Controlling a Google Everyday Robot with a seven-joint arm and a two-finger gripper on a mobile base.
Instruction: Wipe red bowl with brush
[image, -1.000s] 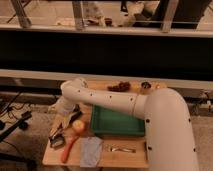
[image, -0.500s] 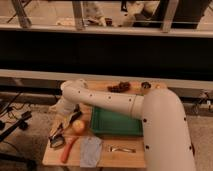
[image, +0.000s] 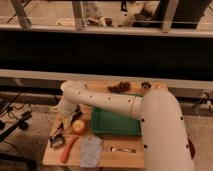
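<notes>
The apple (image: 79, 126) sits on the wooden table's left part, just left of the green tray (image: 116, 123). A slim dark brush (image: 55, 135) lies at the table's left edge, below and left of the apple. My gripper (image: 63, 122) hangs at the end of the white arm over the left edge. It sits just left of the apple and right above the brush's upper end. The fingers stand open and point down, with nothing visibly between them.
An orange carrot-like stick (image: 68, 149) and a grey cloth (image: 91, 150) lie at the front. A small metal piece (image: 120, 149) rests in front of the tray. Dark items (image: 119, 87) stand at the back edge. The arm spans the tray.
The gripper stays over the table's left edge; hardly anything has moved.
</notes>
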